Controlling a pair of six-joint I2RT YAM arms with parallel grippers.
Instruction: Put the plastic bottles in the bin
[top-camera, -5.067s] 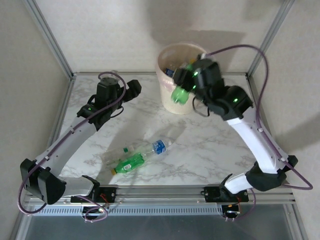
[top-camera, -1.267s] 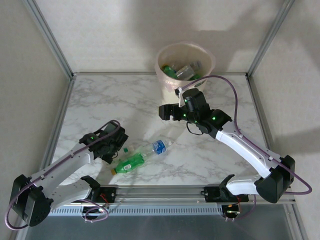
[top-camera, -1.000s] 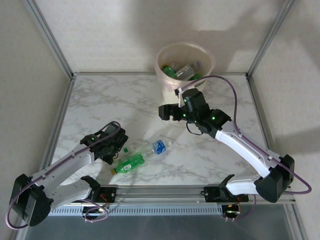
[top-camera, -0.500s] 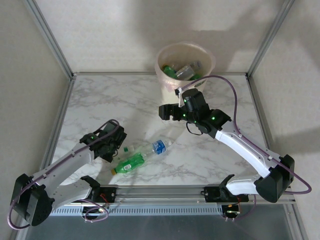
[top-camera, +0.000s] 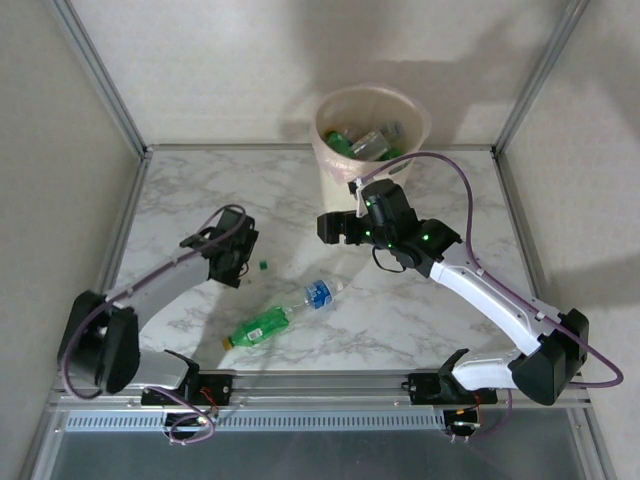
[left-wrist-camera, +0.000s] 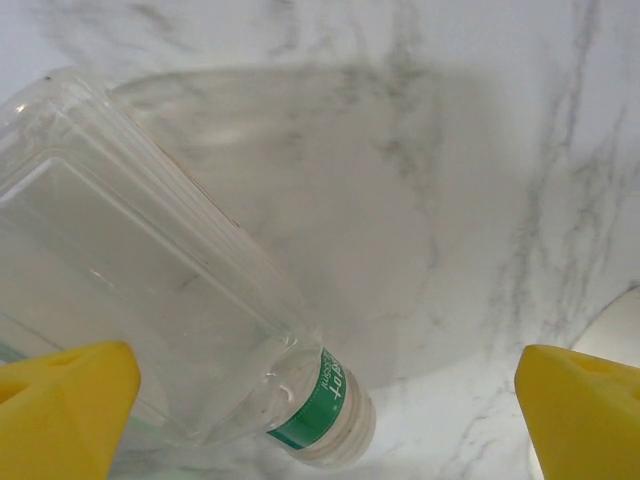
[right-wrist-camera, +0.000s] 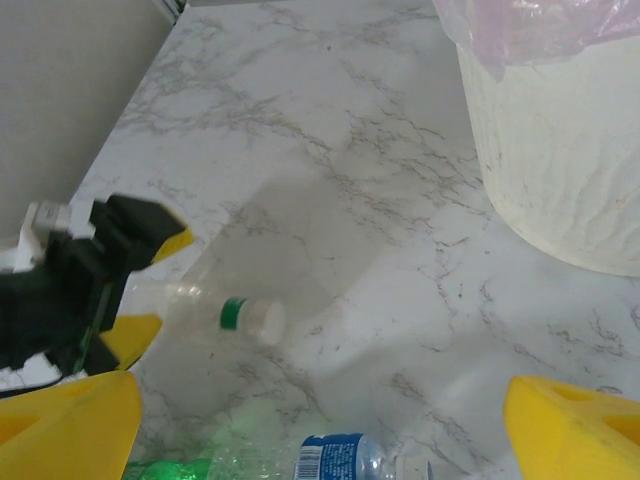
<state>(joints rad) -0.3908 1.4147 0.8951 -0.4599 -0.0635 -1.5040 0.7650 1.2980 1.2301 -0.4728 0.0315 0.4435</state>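
Note:
My left gripper (top-camera: 244, 261) is open over a clear plastic bottle (left-wrist-camera: 150, 290) with a green neck band and white cap, that lies on the marble table. The right wrist view shows that bottle (right-wrist-camera: 215, 310) between the left gripper's yellow fingers (right-wrist-camera: 168, 243). Two more bottles lie near the front: a green one (top-camera: 262, 325) and a clear one with a blue label (top-camera: 318, 293). The cream bin (top-camera: 345, 195) with its pinkish liner stands at the back and holds several bottles. My right gripper (top-camera: 328, 228) hangs open in front of the bin, with nothing between its fingers.
The marble table (top-camera: 180, 200) is fenced by metal frame posts (top-camera: 100, 75) at the back corners, with walls close behind. A purple cable (top-camera: 470, 190) loops over the right arm. The bin's wall (right-wrist-camera: 560, 150) is just behind my right gripper.
The left gripper has swung away from the back left toward the front edge and come down over the clear bottle. The right arm has moved down and a little sideways.

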